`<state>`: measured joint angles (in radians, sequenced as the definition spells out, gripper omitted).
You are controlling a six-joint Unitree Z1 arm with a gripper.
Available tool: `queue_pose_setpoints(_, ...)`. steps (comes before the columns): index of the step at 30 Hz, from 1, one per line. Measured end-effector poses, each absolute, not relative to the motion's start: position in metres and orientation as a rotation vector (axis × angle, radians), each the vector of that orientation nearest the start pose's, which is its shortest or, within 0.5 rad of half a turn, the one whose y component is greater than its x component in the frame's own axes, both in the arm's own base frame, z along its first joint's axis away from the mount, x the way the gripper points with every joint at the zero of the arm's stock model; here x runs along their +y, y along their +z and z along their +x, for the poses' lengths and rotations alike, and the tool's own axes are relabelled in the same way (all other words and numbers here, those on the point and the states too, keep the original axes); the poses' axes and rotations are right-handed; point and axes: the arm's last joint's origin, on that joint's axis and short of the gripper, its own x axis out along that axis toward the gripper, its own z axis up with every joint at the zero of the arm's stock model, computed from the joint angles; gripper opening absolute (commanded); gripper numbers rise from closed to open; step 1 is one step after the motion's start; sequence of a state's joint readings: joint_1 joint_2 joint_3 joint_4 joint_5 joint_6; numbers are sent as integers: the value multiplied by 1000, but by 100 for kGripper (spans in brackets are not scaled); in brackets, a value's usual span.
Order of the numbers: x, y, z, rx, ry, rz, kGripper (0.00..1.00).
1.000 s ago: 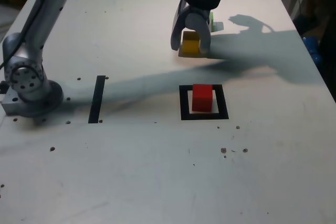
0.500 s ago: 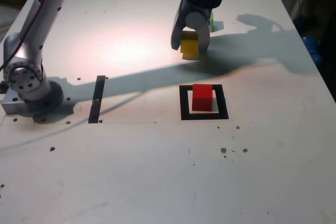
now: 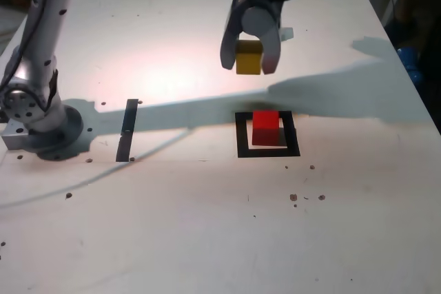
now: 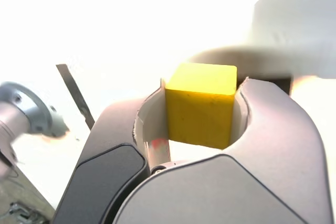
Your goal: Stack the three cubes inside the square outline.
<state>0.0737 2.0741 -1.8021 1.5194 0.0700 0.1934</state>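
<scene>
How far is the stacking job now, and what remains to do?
Done: the red cube sits inside the square outline. In hand: the hand grips the yellow cube in the air, beyond the outline. Left: set it on the red cube, then add the green one, hidden now behind the hand.

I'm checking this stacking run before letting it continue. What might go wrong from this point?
The yellow cube is held in the gripper above the table, away from the red cube in the square outline. Set down off-centre, it may tip off or nudge the red one. In the wrist view the jaws wrap the yellow cube closely, so opening might drag it sideways.
</scene>
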Motion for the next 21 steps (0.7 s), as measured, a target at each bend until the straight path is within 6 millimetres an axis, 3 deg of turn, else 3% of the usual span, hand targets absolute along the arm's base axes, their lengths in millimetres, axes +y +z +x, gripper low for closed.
queue_pose_setpoints(10, -20, 299, 370, 1762, -63, 117, 32)
queue_pose_setpoints(21, -37, 285, 384, 1782, -92, 113, 32)
